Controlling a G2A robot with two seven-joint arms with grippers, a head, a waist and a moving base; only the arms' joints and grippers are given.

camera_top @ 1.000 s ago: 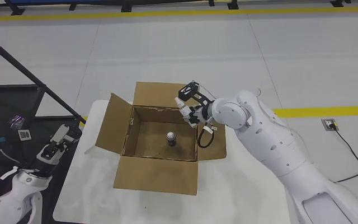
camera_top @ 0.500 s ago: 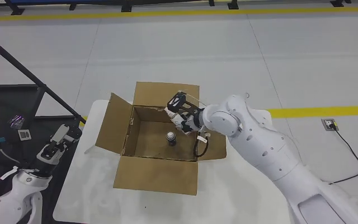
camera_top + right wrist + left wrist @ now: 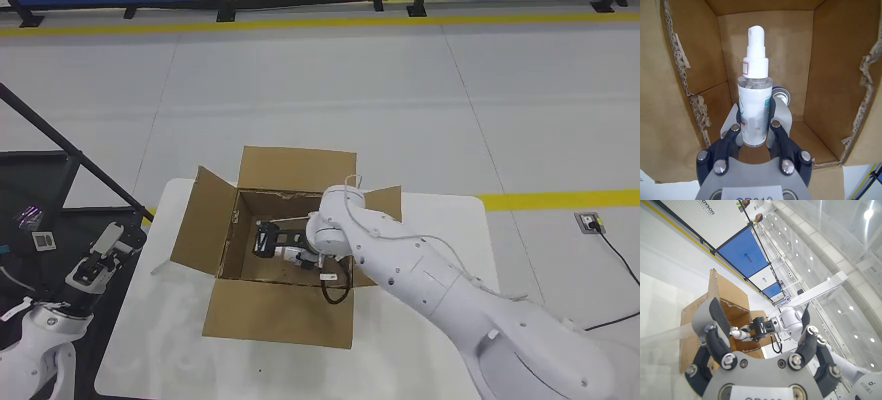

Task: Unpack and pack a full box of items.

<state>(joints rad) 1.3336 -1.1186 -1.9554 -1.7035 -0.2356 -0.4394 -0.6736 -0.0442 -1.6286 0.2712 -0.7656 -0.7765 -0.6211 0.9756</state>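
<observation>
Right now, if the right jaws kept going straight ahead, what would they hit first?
Likely the cardboard box's floor, touched first by the nozzle of the spray bottle the right gripper holds; depth is unclear.

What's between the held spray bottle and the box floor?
A can stands in the box, close beside the spray bottle that the right gripper holds. Nothing else visible is in the way.
</observation>
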